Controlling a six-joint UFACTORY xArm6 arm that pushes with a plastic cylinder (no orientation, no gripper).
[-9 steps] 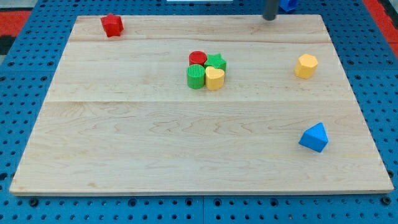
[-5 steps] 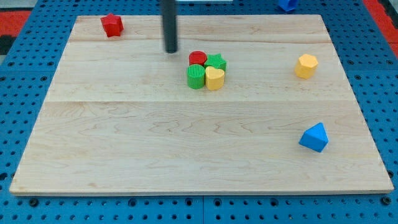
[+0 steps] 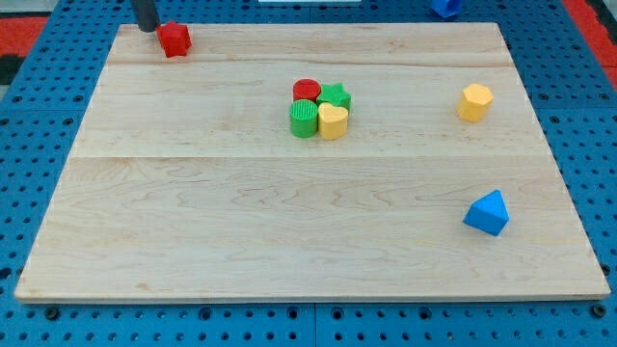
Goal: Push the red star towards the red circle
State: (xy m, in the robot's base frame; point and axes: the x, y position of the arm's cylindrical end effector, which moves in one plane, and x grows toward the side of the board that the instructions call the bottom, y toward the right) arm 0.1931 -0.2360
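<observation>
Seven blocks sit on the bench (image 3: 193, 222); the red star (image 3: 174, 39) is at the view's top left, well apart from the red circle (image 3: 307, 90), which touches the green cylinder (image 3: 303, 119), green star (image 3: 335, 95) and yellow heart (image 3: 333, 121). My tip (image 3: 146, 29), a bare rod with no jaws to open or close, stands just left of the star. An off-centre push could spin the star aside, or scatter that cluster.

Blue block (image 3: 487, 213), yellow block (image 3: 474, 101).

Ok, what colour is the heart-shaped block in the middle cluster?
Yellow: the heart block shows plainly in the camera view.
</observation>
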